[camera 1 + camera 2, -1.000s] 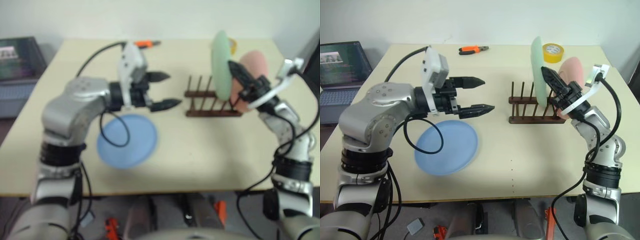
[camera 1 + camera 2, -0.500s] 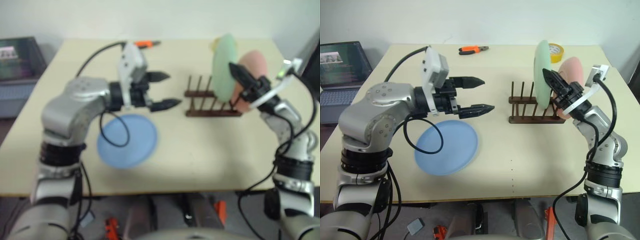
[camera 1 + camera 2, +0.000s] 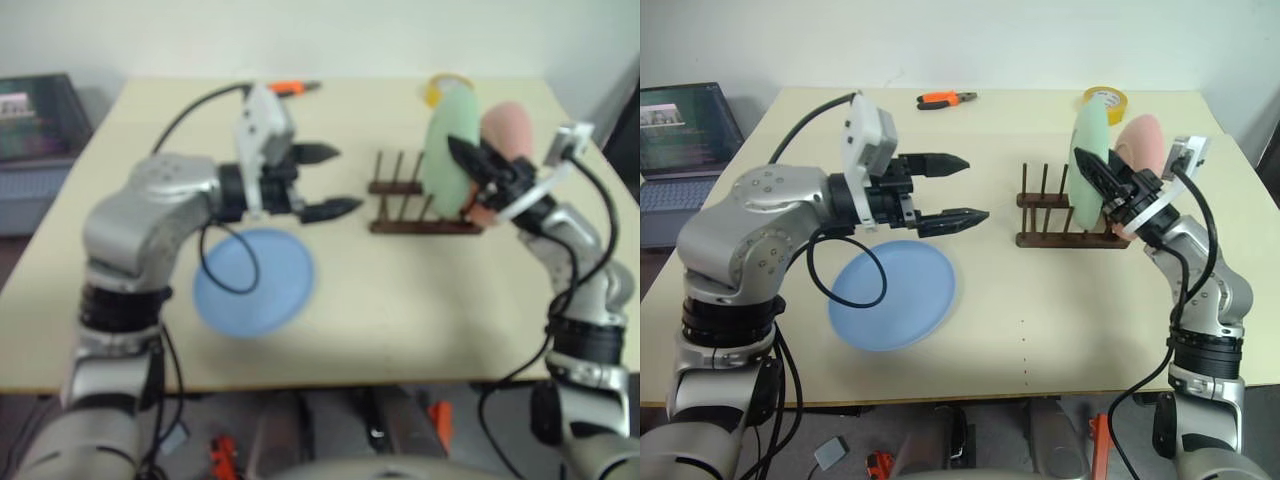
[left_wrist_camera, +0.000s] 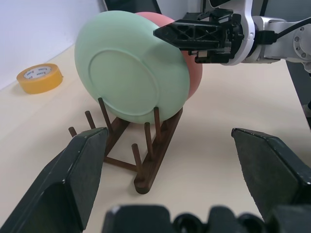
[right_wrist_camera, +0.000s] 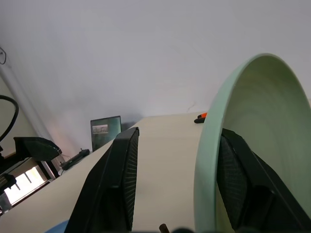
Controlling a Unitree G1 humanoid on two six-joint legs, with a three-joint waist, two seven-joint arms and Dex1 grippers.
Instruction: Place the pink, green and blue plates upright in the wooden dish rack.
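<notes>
Green plate [image 3: 1089, 168] upright in rack [image 3: 1068, 223], rim between my right gripper [image 5: 177, 182] fingers, fingers parted, no longer clamping. Pink plate [image 3: 1143, 148] just behind. Blue plate [image 3: 892, 293] flat below my open left gripper [image 3: 958, 188]. Risk: finger snags rim on pull-back, plate tips.

A yellow tape roll [image 3: 1106, 100], orange-handled pliers [image 3: 945, 98] and an open laptop [image 3: 685, 130] lie nearby.
</notes>
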